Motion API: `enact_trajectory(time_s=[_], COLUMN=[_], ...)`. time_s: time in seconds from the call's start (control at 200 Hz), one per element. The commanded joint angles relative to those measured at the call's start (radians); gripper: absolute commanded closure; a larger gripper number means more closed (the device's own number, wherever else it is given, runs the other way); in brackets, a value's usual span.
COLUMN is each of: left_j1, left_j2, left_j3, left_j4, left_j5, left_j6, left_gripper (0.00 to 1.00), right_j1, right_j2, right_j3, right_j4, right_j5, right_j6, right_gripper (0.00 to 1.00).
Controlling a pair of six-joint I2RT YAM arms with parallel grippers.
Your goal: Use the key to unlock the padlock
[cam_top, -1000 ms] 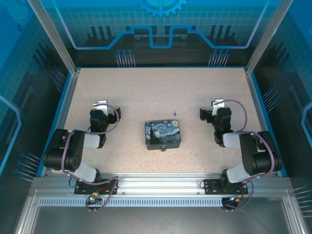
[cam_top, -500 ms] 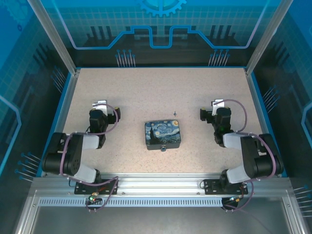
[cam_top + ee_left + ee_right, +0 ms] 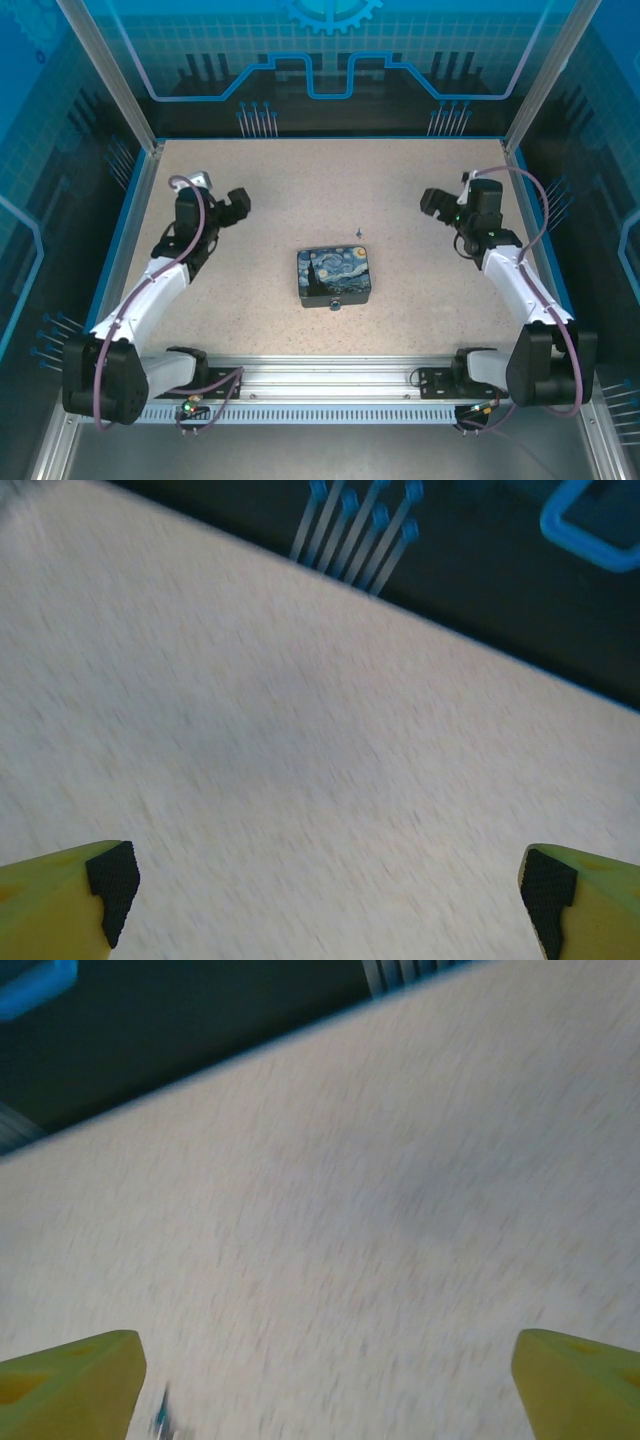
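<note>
Two arms reach out over the bench (image 3: 300, 180), one along each side, and between them lies a broad stretch of bare speckled surface. One box (image 3: 334, 275) sits near the middle of the bench, well apart from the blue rim (image 3: 330, 138) on every side, with free room to its left, its right and behind it. One padlock (image 3: 335, 303) juts from the box's near long side, facing the arm bases. One key (image 3: 358, 233) (a tiny dark sliver) lies flat on the bench just beyond the box's far right corner, apart from it and touched by nothing. The left fingers (image 3: 238, 200) hang over the far left part of the bench, turned inward, well apart from the box; the right fingers (image 3: 432, 200) mirror them over the far right part, nearer the key than the left ones are but not close to it. In the left wrist view the left fingers (image 3: 112, 880) are spread wide with nothing between them, only blurred bench and the back rim ahead. In the right wrist view the right fingers (image 3: 75, 1380) stand equally wide and hold nothing.
</note>
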Motion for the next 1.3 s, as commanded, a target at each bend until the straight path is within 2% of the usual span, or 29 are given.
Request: enact_trajectory(time_s=[0.0, 0.1, 0.225, 0.35, 0.48, 0.82, 0.94, 1.021, 1.146, 1.296], left_j1=[-0.112, -0.231, -0.348, -0.428, -0.478, -0.514, -0.517, -0.514, -0.49, -0.405], left_j2=[-0.044, -0.078, -0.102, -0.073, -0.019, 0.11, 0.138, 0.129, 0.104, 0.097], left_j3=[-0.03, -0.085, -0.157, -0.192, -0.191, -0.192, -0.194, -0.192, -0.189, -0.189], left_j4=[-0.251, -0.251, -0.209, -0.155, -0.104, 0.081, 0.133, 0.121, 0.085, 0.1], left_j5=[0.061, 0.057, 0.055, 0.049, 0.052, 0.151, 0.17, 0.138, 0.1, 0.133], left_j6=[-0.198, -0.279, -0.372, -0.42, -0.438, -0.499, -0.532, -0.536, -0.527, -0.507], left_gripper=[0.01, 0.01, 0.01, 0.01, 0.01, 0.01, 0.01, 0.01, 0.01, 0.01], right_j1=[0.05, 0.139, 0.269, 0.387, 0.463, 0.587, 0.627, 0.655, 0.688, 0.699], right_j2=[-0.048, -0.112, -0.195, -0.224, -0.18, -0.011, 0.066, 0.12, 0.215, 0.343], right_j3=[-0.049, -0.117, -0.194, -0.26, -0.268, -0.175, -0.123, -0.071, 0.017, 0.143], right_j4=[-0.23, -0.254, -0.258, -0.217, -0.178, -0.113, -0.079, -0.07, -0.051, -0.031], right_j5=[-0.233, -0.289, -0.274, -0.249, -0.215, -0.176, -0.176, -0.17, -0.162, -0.168], right_j6=[0.082, 0.113, 0.184, 0.259, 0.295, 0.33, 0.344, 0.348, 0.357, 0.387], right_gripper=[0.11, 0.15, 0.17, 0.19, 0.23, 0.38, 0.55, 0.6, 0.63, 0.63])
